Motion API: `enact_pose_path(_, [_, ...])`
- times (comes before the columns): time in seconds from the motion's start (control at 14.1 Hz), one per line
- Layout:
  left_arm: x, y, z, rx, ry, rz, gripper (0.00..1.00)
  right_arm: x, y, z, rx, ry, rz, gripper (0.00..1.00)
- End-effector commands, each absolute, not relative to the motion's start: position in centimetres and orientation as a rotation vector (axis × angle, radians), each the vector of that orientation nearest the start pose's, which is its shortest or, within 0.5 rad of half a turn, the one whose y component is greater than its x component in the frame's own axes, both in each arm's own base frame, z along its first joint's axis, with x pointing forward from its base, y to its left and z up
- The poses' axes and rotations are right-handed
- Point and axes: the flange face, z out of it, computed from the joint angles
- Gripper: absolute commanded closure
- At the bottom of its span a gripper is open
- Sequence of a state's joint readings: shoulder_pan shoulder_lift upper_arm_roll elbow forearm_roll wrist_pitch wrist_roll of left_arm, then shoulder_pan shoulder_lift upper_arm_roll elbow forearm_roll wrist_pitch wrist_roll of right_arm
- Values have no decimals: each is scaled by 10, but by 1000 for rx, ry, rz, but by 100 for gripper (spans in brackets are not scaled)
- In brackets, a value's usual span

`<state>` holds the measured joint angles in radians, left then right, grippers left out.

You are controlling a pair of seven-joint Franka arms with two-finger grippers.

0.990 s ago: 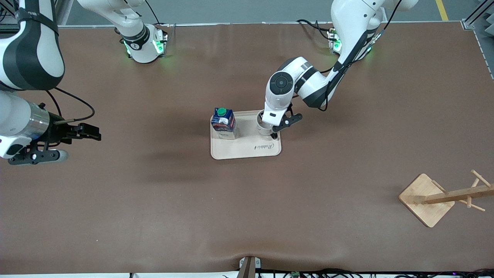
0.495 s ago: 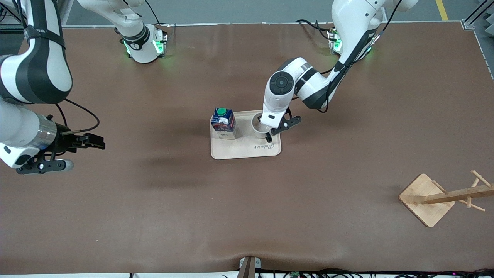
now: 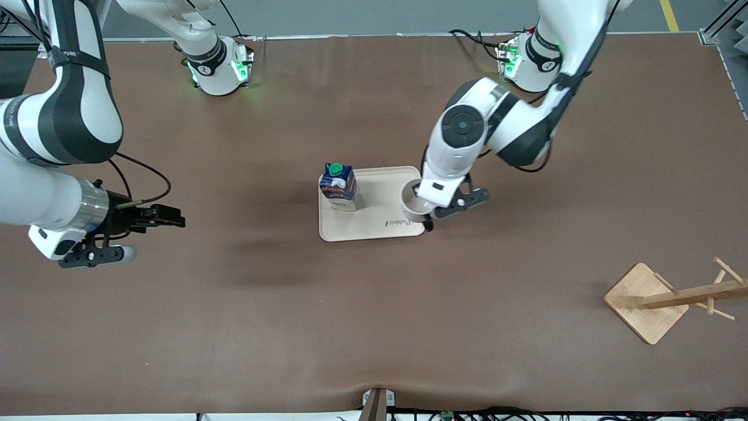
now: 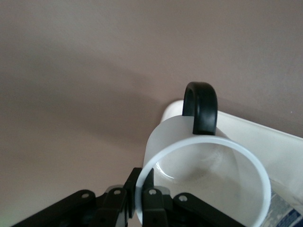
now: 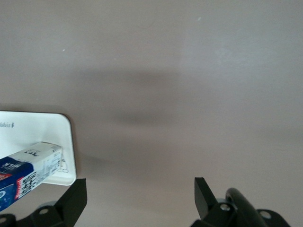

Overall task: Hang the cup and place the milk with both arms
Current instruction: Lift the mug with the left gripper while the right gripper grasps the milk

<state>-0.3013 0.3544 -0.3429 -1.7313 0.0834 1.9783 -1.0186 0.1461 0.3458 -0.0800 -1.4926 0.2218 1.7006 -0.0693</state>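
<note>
The white cup (image 3: 411, 206) with its black handle (image 4: 201, 106) hangs from my left gripper (image 3: 423, 209), which is shut on its rim, one finger inside and one outside. It is held over the corner of the pale tray (image 3: 374, 227) at the left arm's end. In the left wrist view the cup (image 4: 208, 165) is gripped by the left gripper (image 4: 142, 189). The dark blue milk (image 3: 339, 186) with its green cap stands on the tray at the right arm's end. My right gripper (image 3: 168, 218) is open and empty over the table, toward the right arm's end. The milk (image 5: 28, 171) shows in the right wrist view, near the right gripper (image 5: 139, 194).
A wooden cup rack (image 3: 672, 298) with pegs stands on a square base near the front camera at the left arm's end. The tray edge shows in the left wrist view (image 4: 265, 137) and the right wrist view (image 5: 52, 124).
My left gripper has lifted the cup off the tray and carried it over the tray's corner at the left arm's end. My right gripper has moved toward the tray.
</note>
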Motion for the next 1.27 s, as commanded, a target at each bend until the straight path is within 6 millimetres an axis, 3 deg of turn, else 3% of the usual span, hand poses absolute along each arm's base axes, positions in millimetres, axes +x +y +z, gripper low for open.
enact_pose_path(0.0, [538,-320,438,-3058,-477,173,100,647,115,445,-2912,-188,236,0])
enact_pose_path(0.14, [552,-267,474,-3075,-312,186,100,641,160,420,-2900,-171,281,0])
enact_pose_path(0.21, [561,-237,488,-3083,-250,190,100,636,181,412,-2911,-49,283,0])
enact_pose_path(0.35, [573,-195,514,-3093,-212,176,100,614,247,409,-2942,136,314,0])
enact_pose_path(0.42, [579,-172,521,-3096,-152,194,100,606,266,409,-2950,183,327,0])
enact_pose_path(0.71, [596,-86,542,-3111,30,161,100,567,345,411,-2975,108,326,0])
enact_pose_path(0.85, [602,-33,541,-3122,166,165,100,548,375,406,-3008,173,343,0])
enact_pose_path(0.92, [606,-11,545,-3129,209,149,100,545,378,401,-3022,173,350,0])
enact_pose_path(1.06, [615,11,551,-3131,337,115,100,532,388,392,-3038,142,375,0])
enact_pose_path(1.2, [622,48,546,-3139,407,106,100,524,397,384,-3086,157,365,0])
